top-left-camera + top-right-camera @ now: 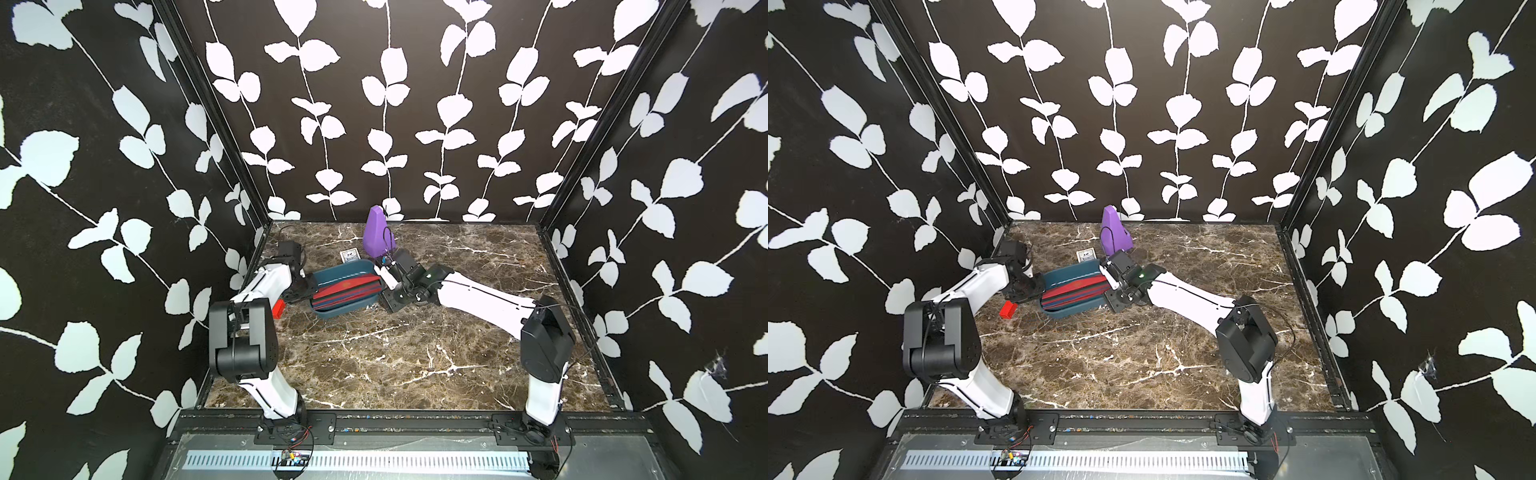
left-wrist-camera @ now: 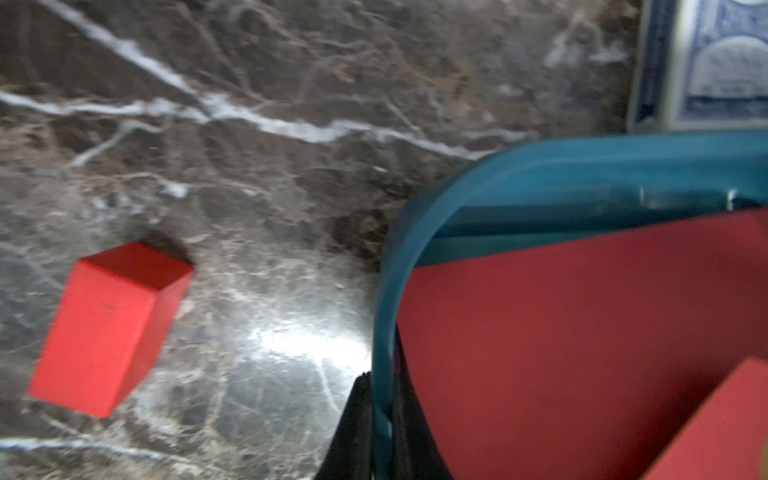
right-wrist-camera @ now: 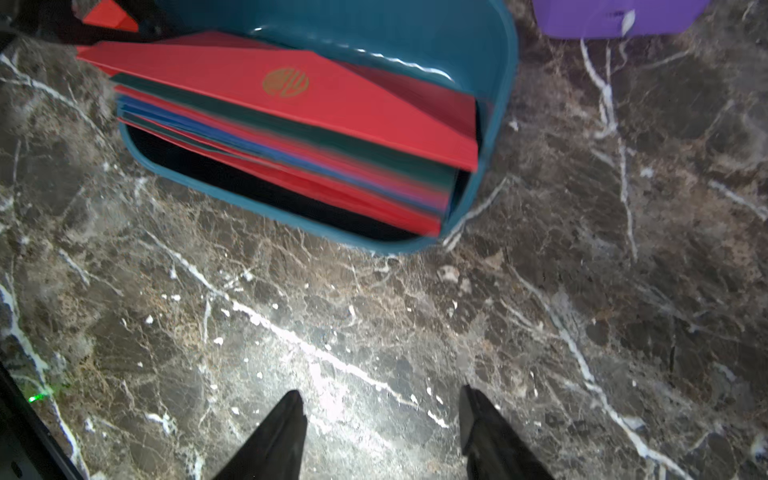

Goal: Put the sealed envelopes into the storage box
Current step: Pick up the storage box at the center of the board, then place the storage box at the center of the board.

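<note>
The teal storage box [image 1: 336, 272] [image 1: 1071, 274] sits at the back left of the marble table. Several sealed envelopes [image 1: 347, 291] [image 1: 1075, 291] in red, green and blue lie in it as a slanted stack. The top one is red with a gold emblem [image 3: 291, 95]. My left gripper [image 2: 382, 382] is shut on the box's rim [image 2: 540, 162] at its left end, one finger inside and one outside. My right gripper [image 3: 380, 399] is open and holds nothing. It hangs over bare marble by the box's right end [image 1: 388, 301].
A small red block [image 1: 279, 309] [image 2: 108, 328] lies left of the box, near my left arm. A white and blue card pack [image 1: 348, 257] [image 2: 715, 62] lies just behind the box. A purple pyramid-shaped object [image 1: 376, 235] [image 3: 615, 14] stands behind my right wrist.
</note>
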`<action>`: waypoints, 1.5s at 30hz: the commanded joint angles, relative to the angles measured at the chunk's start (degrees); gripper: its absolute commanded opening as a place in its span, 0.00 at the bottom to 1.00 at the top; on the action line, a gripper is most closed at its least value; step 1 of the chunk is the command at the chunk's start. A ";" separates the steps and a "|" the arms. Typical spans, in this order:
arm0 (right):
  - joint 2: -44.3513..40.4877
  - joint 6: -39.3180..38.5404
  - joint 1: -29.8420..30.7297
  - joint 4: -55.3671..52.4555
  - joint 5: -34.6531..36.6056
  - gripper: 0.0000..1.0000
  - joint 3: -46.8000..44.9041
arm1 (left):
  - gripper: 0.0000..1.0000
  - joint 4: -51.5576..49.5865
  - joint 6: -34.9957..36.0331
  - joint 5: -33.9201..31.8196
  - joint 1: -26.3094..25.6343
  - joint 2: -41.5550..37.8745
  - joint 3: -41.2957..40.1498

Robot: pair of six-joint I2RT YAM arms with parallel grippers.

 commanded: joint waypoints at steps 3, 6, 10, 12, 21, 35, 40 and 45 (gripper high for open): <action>-5.07 0.24 -0.68 -0.82 2.26 0.61 -2.25 | 0.10 0.07 -3.14 4.50 -6.27 -6.70 -4.72; -6.85 0.94 -1.28 -2.70 3.62 0.61 -3.00 | 0.09 -0.57 -5.17 4.19 -9.98 -8.82 -5.72; -11.14 1.78 -1.65 -2.71 3.10 0.61 -7.05 | 0.11 -1.53 -8.20 2.86 -15.70 -10.77 -5.91; -13.03 1.41 -1.66 -2.59 1.32 0.61 -9.60 | 0.12 -1.37 -10.09 2.89 -17.45 -10.81 -5.96; -19.94 2.17 -1.90 -1.81 1.26 0.60 -20.38 | 0.38 -5.24 -9.93 -1.97 -22.42 -8.34 -3.11; -23.08 2.49 -11.38 -4.73 0.88 0.59 -21.96 | 0.25 -19.95 -0.23 0.08 -34.93 -10.90 11.70; -24.35 2.01 -15.20 -5.23 -0.12 0.58 -22.50 | 0.12 -17.66 -1.78 5.96 -39.55 -10.36 9.86; -25.12 1.67 -16.42 -5.71 -0.44 0.58 -22.35 | 0.11 -14.25 -2.32 7.60 -39.82 -9.05 7.10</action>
